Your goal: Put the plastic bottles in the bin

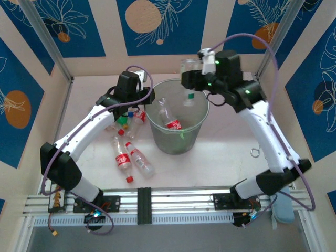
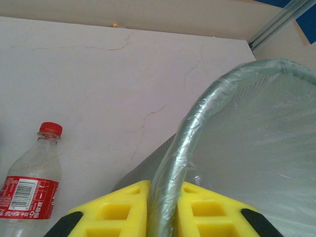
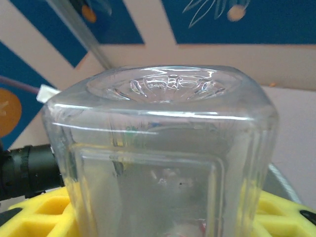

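The wire-mesh bin (image 1: 157, 126) stands mid-table, a red-labelled bottle (image 1: 173, 124) lying inside it. My left gripper (image 1: 150, 98) is shut on the bin's left rim. In the left wrist view the plastic-wrapped rim (image 2: 197, 123) runs between the yellow fingers (image 2: 118, 212) of that gripper (image 2: 165, 212). My right gripper (image 1: 191, 79) hangs over the bin's far side, shut on a clear green-capped bottle (image 1: 189, 89) held cap down. That bottle's square base (image 3: 163, 123) stands between the right gripper's (image 3: 163, 222) yellow fingers (image 3: 39, 212).
Several bottles lie on the table left of the bin: two red-capped ones (image 1: 123, 158) (image 1: 142, 161) toward the front and a cluster (image 1: 126, 121) under the left arm. Several red-labelled bottles lie beside the bin. A small metal hook (image 1: 255, 153) rests on the right.
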Robot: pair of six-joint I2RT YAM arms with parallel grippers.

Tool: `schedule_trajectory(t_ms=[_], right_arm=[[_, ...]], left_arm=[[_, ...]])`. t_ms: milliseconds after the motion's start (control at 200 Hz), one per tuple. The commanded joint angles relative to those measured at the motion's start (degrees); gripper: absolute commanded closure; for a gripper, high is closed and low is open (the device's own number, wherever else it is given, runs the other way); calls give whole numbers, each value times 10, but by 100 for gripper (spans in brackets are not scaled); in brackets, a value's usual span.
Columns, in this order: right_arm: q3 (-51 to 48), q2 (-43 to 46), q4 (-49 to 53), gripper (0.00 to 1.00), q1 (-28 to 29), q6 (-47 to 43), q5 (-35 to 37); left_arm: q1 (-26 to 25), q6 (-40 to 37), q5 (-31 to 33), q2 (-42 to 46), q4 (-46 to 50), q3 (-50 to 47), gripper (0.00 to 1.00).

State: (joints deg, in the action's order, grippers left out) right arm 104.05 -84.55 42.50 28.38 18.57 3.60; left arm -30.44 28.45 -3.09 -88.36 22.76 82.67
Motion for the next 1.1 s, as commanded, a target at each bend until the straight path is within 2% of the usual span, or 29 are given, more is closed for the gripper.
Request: schedule_trajectory(t_ms=[0,285,505,600,780,890,1095], right_arm=[[13,-44,34,50,14,-31,-22],[-67,-63,51,50,25,-94,-26],[-125,-69,49,49,28,-100,15],[-140,-74,42,44,28,-106,24],[-139,-75,40,26,28,-108,18],[-130,-77,43,22,28,-109,16],[-98,-67,58,21,29,-108,8]], left_arm=[[-13,6,5,-4,0,-3,81],[-14,2,17,4,2,-5,82],[-14,9,15,3,-1,-4,82],[-15,10,15,2,-3,-2,82],[-15,9,14,0,0,-1,82],[-15,10,13,-1,0,-1,83],[-15,10,12,-3,-1,0,83]])
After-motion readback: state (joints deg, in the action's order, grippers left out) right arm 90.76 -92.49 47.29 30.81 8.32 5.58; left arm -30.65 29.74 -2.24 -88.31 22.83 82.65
